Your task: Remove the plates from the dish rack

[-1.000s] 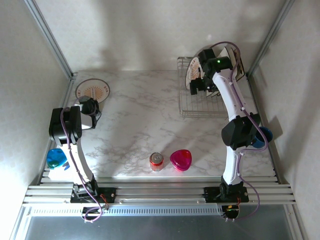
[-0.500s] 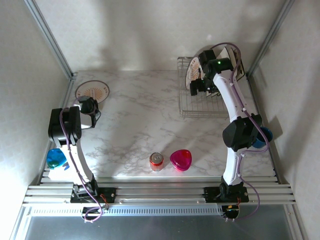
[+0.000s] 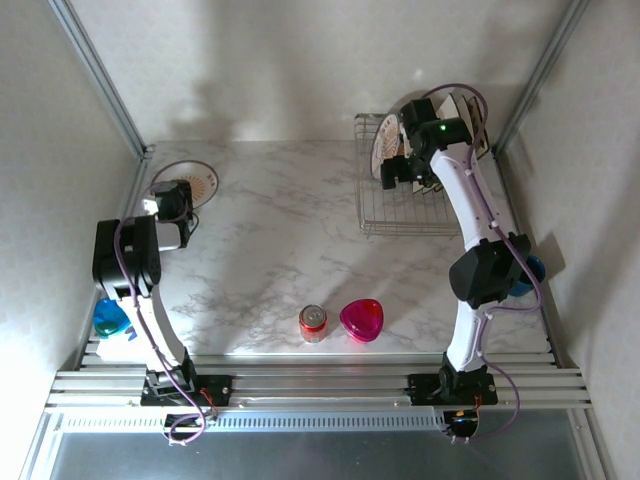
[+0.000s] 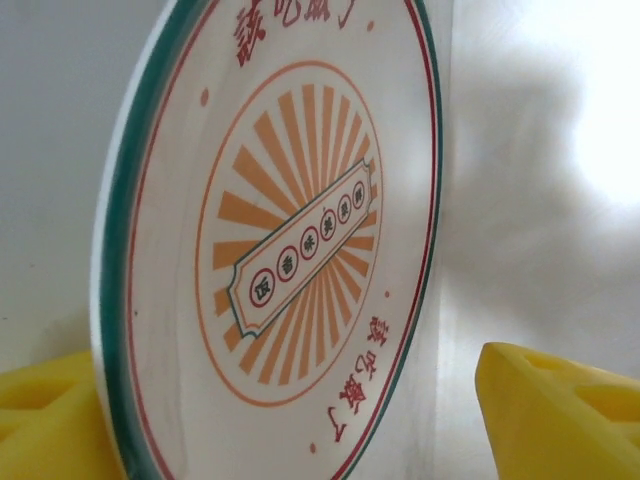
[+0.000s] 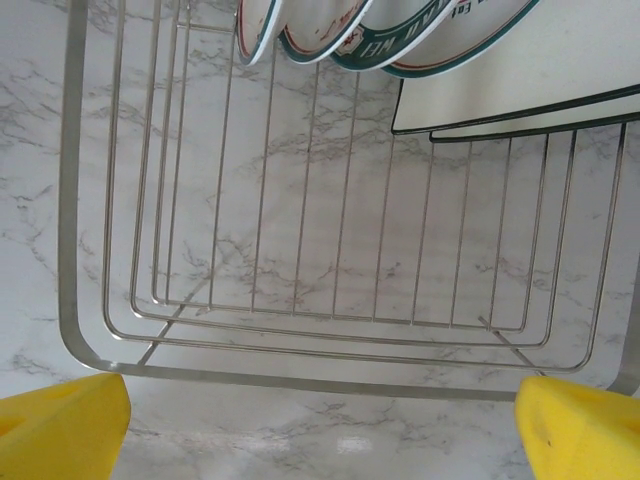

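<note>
The rectangular silver wire dish rack (image 3: 405,215) sits in the far right corner of the white marble-patterned counter (image 3: 280,250); at its far end the racked plates lean on edge: four round white plates with green rims (image 5: 420,35), as far as the overlapping rims can be counted in the right wrist view, and two square cream plates with dark rims (image 5: 520,80) beside them. The right gripper (image 5: 320,425) hangs over the bare wire floor of the rack, its two yellow fingers (image 5: 60,430) spread wide with nothing between them. One more round white plate with a green rim and an orange sunburst motif (image 3: 203,180) lies flat near the far left corner of the counter, well apart from the rack; the left gripper (image 4: 300,410) is at its near edge, jaws wide open with the plate showing between them; the finger on the right of the left wrist view stands clear of the rim, and whether the other touches it cannot be told. Near the middle of the front edge one red drink can (image 3: 313,322) and one pink heart-shaped dish (image 3: 361,319) stand just beside each other; one blue object (image 3: 110,318) lies at the left edge and a second blue object (image 3: 528,270) at the right edge, partly behind the right arm.
</note>
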